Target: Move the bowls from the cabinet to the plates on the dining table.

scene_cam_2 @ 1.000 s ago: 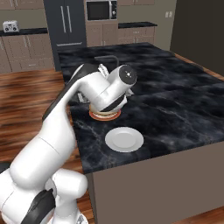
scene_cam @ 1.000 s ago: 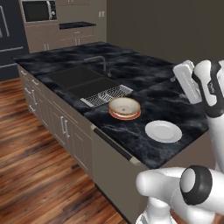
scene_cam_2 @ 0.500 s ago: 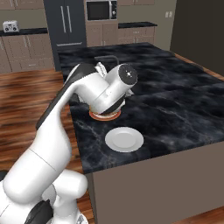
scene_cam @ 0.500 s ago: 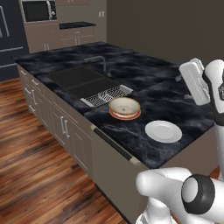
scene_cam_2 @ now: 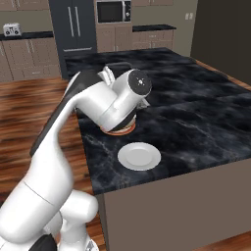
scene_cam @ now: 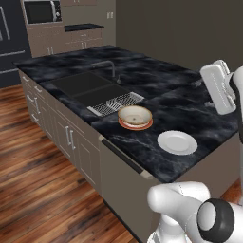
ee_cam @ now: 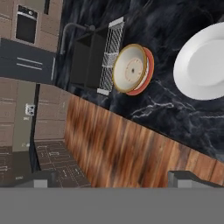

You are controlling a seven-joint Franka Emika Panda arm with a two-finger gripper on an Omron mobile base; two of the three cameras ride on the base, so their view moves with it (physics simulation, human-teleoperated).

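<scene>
The fingers (ee_cam: pixel 113 179) stand spread wide and released, holding nothing, their two dark tips well apart over the wood floor (ee_cam: pixel 118 148) beside the table (ee_cam: pixel 175 109). Ahead of them on the table, the cream bowl (ee_cam: pixel 130 69) sits on the orange-red plate (ee_cam: pixel 146 72), next to the sink (ee_cam: pixel 89 61). The bare white plate (ee_cam: pixel 203 61) lies apart from both, off to one side of the fingers.

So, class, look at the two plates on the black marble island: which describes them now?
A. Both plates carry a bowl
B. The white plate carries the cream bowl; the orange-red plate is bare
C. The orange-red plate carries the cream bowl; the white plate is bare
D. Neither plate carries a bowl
C: the cream bowl sits on the orange-red plate by the sink, while the white plate lies bare nearer the island's corner.
</scene>
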